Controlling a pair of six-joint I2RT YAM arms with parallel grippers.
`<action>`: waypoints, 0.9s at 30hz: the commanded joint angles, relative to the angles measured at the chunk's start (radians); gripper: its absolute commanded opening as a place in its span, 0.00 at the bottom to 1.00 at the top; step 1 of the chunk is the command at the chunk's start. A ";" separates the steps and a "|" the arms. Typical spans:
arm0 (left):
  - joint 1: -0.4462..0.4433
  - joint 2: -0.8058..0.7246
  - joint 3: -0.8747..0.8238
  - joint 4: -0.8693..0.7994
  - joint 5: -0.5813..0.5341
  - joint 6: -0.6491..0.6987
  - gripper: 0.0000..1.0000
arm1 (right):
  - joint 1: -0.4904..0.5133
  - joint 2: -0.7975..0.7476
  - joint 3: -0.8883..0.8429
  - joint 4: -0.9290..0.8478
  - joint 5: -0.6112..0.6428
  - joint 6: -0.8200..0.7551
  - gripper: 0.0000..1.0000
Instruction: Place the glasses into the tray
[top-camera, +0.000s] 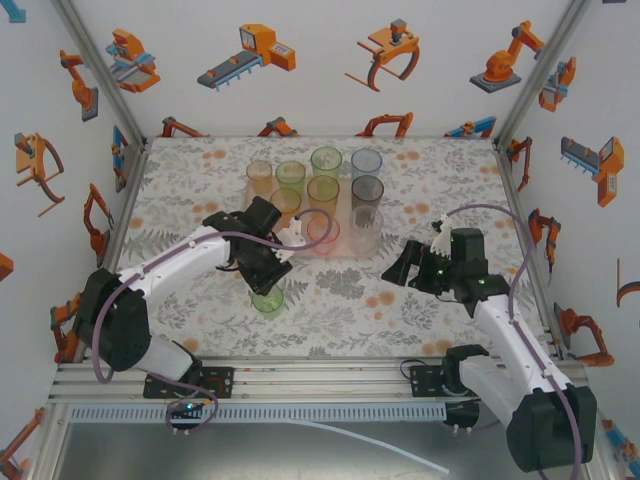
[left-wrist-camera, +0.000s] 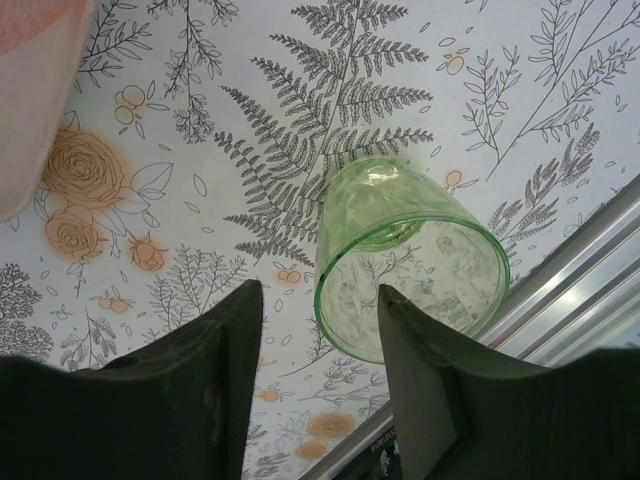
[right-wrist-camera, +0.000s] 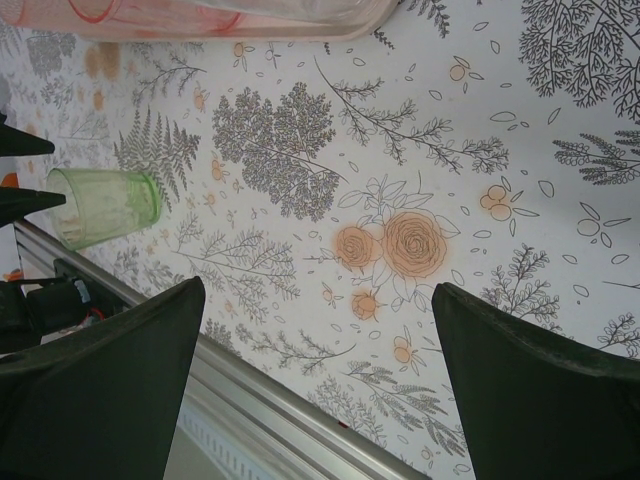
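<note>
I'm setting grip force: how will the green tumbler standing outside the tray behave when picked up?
The green tumbler looks thin and translucent, so probably light, slightly flexible. Its glossy wall may slip. Narrower at the base, it could tip if nudged.

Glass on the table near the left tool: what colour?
Translucent green; the glass shows best in the left wrist view.

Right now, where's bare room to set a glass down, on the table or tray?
Bare table lies left of the tray, right of it, and in front between the green glass and the right gripper. The tray is crowded with glasses; the left gripper hides its near-left corner.
</note>
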 joint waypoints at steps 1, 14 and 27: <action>-0.014 0.010 -0.016 0.000 -0.014 -0.011 0.47 | -0.002 -0.014 -0.005 0.016 0.010 0.011 0.85; -0.034 0.020 -0.021 0.007 -0.039 -0.003 0.37 | -0.002 -0.002 -0.002 0.015 0.015 0.007 0.85; -0.040 0.025 -0.029 0.011 -0.050 -0.002 0.31 | -0.002 0.005 -0.019 0.035 0.014 0.014 0.85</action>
